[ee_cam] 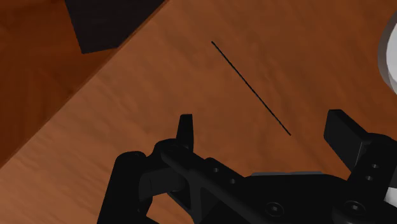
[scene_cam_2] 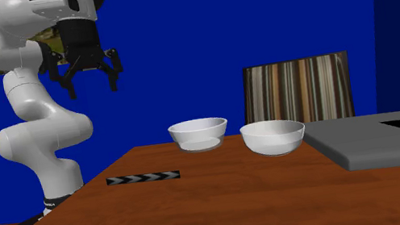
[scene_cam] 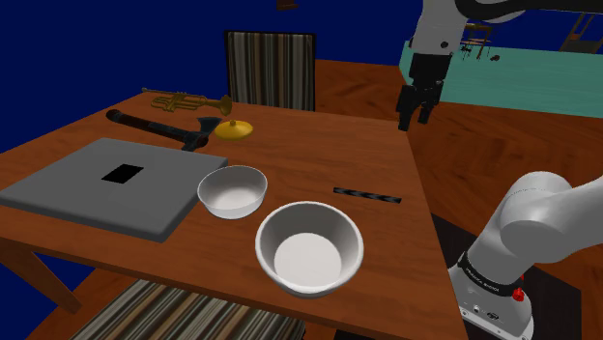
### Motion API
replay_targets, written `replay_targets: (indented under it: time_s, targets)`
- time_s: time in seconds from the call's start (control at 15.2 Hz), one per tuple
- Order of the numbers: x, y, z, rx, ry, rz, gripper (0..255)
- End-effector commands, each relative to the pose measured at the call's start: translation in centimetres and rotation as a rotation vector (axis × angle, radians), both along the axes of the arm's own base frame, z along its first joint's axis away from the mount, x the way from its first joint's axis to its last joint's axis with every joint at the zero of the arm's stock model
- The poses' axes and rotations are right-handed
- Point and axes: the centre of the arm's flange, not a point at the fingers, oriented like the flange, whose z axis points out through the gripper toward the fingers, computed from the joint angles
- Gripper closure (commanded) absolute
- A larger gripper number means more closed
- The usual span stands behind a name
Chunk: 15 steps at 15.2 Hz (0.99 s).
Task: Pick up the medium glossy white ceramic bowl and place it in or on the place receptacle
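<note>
My gripper (scene_cam: 417,108) hangs high in the air with its two black fingers spread wide and nothing between them. In the shoulder view it sits over the table's (scene_cam: 319,145) edge on my stand's (scene_cam: 493,309) side, toward the far corner. In the second exterior view the gripper (scene_cam_2: 91,73) is well above the tabletop (scene_cam_2: 204,205). Through my wrist view the open gripper (ee_cam: 264,133) looks down on bare brown wood, with a thin dark line (ee_cam: 251,88) crossing the surface beyond my fingertips.

The white bowl (scene_cam: 233,190) I am to pick up stands upright near the middle of the table, well apart from my gripper. It is just beside the corner of a flat grey slab (scene_cam: 87,188) that bears a small black rectangle. In the second exterior view this bowl (scene_cam_2: 274,136) sits close to the slab's (scene_cam_2: 373,139) edge.

A larger pale bowl (scene_cam: 308,247), also upright, stands near the table edge along the shoulder view's bottom, close to the white bowl but not touching it. In the second exterior view it is the larger bowl (scene_cam_2: 198,132) farther back. A thin black patterned strip (scene_cam: 367,194) lies between the bowls and the stand-side edge.

Toward the far edge lie a brass trumpet (scene_cam: 184,99), a long black-handled hatchet (scene_cam: 205,133) and a yellow disc (scene_cam: 233,130). A striped chair (scene_cam: 271,70) stands beyond that edge.
</note>
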Motion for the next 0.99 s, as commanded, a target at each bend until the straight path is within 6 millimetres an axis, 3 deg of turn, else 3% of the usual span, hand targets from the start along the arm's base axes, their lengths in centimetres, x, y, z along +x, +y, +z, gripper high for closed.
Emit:
replay_targets:
  time_s: [0.0,0.92]
  targets:
    - [0.0,0.0,0.0,0.000,0.000,0.000,0]
    - [12.5,9.9,-7.4,0.067,-0.034,0.024,0]
